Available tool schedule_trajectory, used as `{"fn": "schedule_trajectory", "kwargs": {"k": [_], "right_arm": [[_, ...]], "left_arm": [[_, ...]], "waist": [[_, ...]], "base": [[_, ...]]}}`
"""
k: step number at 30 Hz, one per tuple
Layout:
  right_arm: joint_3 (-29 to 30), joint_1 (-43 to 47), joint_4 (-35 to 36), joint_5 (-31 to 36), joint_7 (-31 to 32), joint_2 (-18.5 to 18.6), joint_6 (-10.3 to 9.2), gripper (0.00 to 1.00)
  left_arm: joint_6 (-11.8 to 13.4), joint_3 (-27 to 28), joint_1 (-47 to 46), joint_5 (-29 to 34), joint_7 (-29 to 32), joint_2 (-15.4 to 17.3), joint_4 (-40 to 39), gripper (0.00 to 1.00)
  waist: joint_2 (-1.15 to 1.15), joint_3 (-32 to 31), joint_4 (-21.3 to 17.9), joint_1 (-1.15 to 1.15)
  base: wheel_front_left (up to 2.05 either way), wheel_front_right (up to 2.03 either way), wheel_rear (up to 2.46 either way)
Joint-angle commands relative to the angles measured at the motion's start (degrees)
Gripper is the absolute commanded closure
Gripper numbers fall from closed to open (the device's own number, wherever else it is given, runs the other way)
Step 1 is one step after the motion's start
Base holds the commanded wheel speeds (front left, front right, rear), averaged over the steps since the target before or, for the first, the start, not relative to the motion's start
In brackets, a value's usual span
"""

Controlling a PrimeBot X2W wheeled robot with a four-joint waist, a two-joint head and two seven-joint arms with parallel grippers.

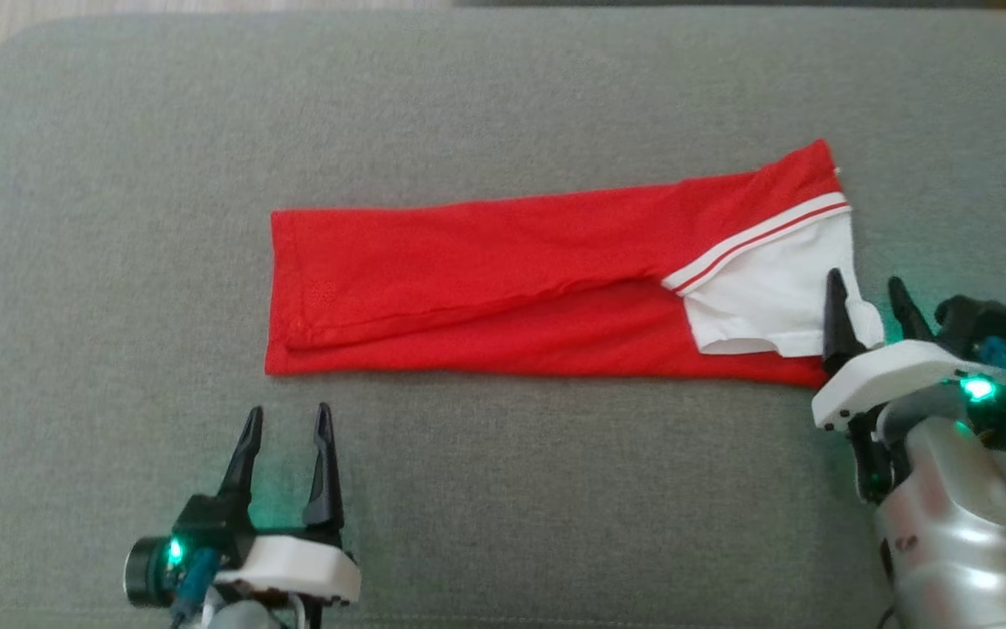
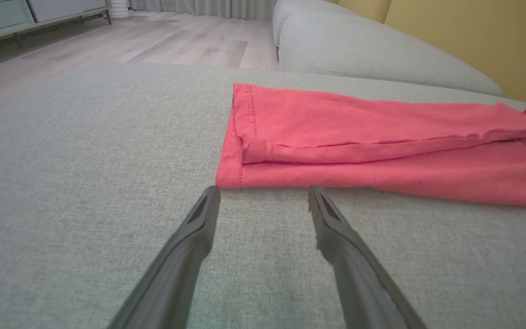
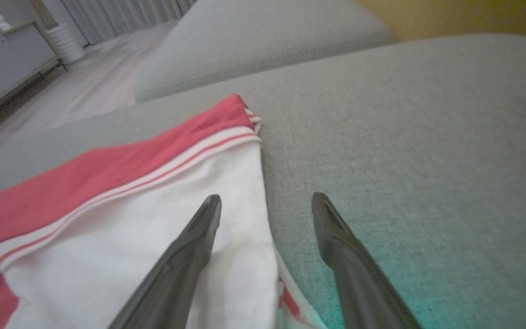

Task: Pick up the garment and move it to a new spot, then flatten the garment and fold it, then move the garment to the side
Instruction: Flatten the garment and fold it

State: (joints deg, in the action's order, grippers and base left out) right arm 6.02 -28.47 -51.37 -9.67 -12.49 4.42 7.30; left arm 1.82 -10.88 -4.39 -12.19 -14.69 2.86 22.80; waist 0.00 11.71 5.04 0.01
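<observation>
Head view: a grey sofa cushion [image 1: 119, 218], with pale wood floor [image 2: 153, 36] beyond. A red shirt [image 1: 485, 262], folded into a long strip with a white sleeve [image 1: 765, 297], lies mid-cushion. Left tool [image 1: 288, 409], near its front edge, and right tool [image 1: 864, 279], over the sleeve, gape empty.

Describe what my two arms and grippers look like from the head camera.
The left gripper and right gripper match: two long, dark, tapering fingers on a white base, a black round wrist unit with a green light and a blue cable plug. The right forearm is silvery.
</observation>
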Motion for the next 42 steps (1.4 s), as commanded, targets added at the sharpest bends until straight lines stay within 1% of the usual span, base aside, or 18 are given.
{"fn": "schedule_trajectory", "kwargs": {"k": [1, 3, 5, 13, 14, 15, 16, 17, 19, 23, 25, 28, 30, 33, 36, 37, 38, 42], "right_arm": [[-1.1, -1.9, 0.4, 0.9, 0.2, 0.1, 0.19, 0.00], [-0.7, -3.1, -1.8, 0.8, 0.8, -0.1, 0.19, 0.00], [-1.6, -3.9, -3.6, 0.0, 1.0, -0.4, 0.19, 0.00], [-10.5, -3.8, -6.1, -8.7, 1.5, -1.2, 0.19, 0.00], [-12.1, -3.6, -6.5, -10.8, 2.0, -1.2, 0.19, 0.00], [-12.7, -3.5, -6.6, -11.7, 2.0, -1.0, 0.19, 0.22], [-12.9, -3.5, -6.7, -12.6, 1.7, -0.7, 0.19, 0.71], [-12.8, -3.5, -6.8, -13.3, 1.1, -0.2, 0.19, 1.00], [-12.5, -3.7, -6.9, -14.0, -0.2, 0.9, 0.19, 1.00], [-10.1, -3.8, -6.6, -14.7, -2.1, 3.6, 0.19, 1.00], [-9.1, -3.6, -5.6, -14.1, -2.4, 5.3, 0.19, 1.00], [-7.9, -3.3, -1.0, -13.0, -2.5, 6.7, 0.19, 1.00], [-8.1, -2.9, 3.1, -12.5, -2.5, 6.1, 0.19, 1.00], [-11.2, -2.4, 9.1, -12.6, -2.5, 3.7, 0.19, 1.00], [-16.5, -1.8, 13.4, -13.8, -2.5, 1.7, 0.19, 1.00], [-18.7, -1.6, 14.2, -14.6, -2.5, 1.1, 0.19, 1.00], [-18.7, -1.6, 14.2, -14.6, -2.5, 1.1, 0.19, 1.00], [-26.6, -1.2, 15.9, -18.1, -1.4, -0.2, 0.19, 1.00]], "left_arm": [[0.1, 1.3, -2.1, -0.6, -0.3, 0.0, -1.2, 0.00], [0.0, 1.0, -2.7, -1.0, -0.3, 0.0, -1.1, 0.00], [0.1, 1.1, -3.1, -1.2, -0.3, 0.0, -1.0, 0.00], [0.1, 1.3, -3.8, -0.6, -0.3, 0.0, -1.0, 0.00], [0.0, 1.2, -3.8, -0.6, -0.3, 0.0, -0.9, 0.00], [-0.1, 1.1, -3.8, -0.6, -0.3, 0.0, -0.8, 0.00], [-0.1, 1.0, -3.8, -0.6, -0.3, 0.0, -0.8, 0.00], [-0.1, 0.9, -3.7, -0.7, -0.3, 0.0, -0.7, 0.00], [-0.1, 0.8, -3.6, -0.8, -0.3, 0.0, -0.7, 0.00], [-0.5, 0.7, -2.6, -0.7, -0.3, 0.0, -0.1, 0.00], [-0.8, 0.7, -1.8, -0.6, -0.3, 0.0, 0.2, 0.00], [-1.3, 0.5, -0.8, -0.5, -0.3, 0.0, 0.7, 0.00], [-1.5, 0.1, -0.2, -0.6, -0.3, 0.0, 1.0, 0.00], [-1.8, -1.1, 0.0, -1.0, -0.3, 0.0, 1.5, 0.00], [-1.8, -3.1, -0.3, -1.6, -0.3, 0.0, 2.0, 0.00], [-1.9, -3.8, -0.4, -1.9, -0.3, 0.0, 2.1, 0.00], [-1.9, -3.8, -0.4, -1.9, -0.3, 0.0, 2.1, 0.00], [-1.8, -6.2, -0.8, -2.7, -0.3, 0.0, 2.1, 0.00]], "waist": [[0.00, 1.3, 0.9, -0.01], [0.00, 2.1, 1.3, -0.01], [0.00, 2.6, 1.5, -0.01], [0.00, 3.0, 1.2, -0.01], [0.00, 2.8, 1.2, -0.01], [0.00, 2.8, 1.2, -0.01], [0.00, 2.6, 1.2, -0.01], [0.00, 2.5, 1.2, -0.01], [0.00, 2.0, 1.1, -0.01], [0.00, 0.3, 0.6, -0.01], [0.00, -0.8, 0.1, -0.01], [0.00, -2.1, -0.6, -0.01], [0.00, -2.8, -1.0, -0.01], [0.00, -3.4, -1.0, -0.01], [0.00, -3.7, 0.3, -0.01], [0.00, -3.8, 1.1, -0.01], [0.00, -3.8, 1.1, -0.01], [0.00, -3.6, 5.2, -0.01]], "base": [[0.00, 0.00, 0.00], [0.00, 0.00, 0.00], [0.00, 0.00, 0.00], [0.00, 0.00, 0.00], [0.00, 0.00, 0.00], [0.00, 0.00, 0.00], [0.00, 0.00, 0.00], [0.00, 0.00, 0.00], [0.00, 0.00, 0.00], [0.00, 0.00, 0.00], [0.00, 0.00, 0.00], [0.00, 0.00, 0.00], [0.00, 0.00, 0.00], [0.00, 0.00, 0.00], [0.00, 0.00, 0.00], [0.00, 0.00, 0.00], [0.00, 0.00, 0.00], [0.00, 0.00, 0.00]]}}
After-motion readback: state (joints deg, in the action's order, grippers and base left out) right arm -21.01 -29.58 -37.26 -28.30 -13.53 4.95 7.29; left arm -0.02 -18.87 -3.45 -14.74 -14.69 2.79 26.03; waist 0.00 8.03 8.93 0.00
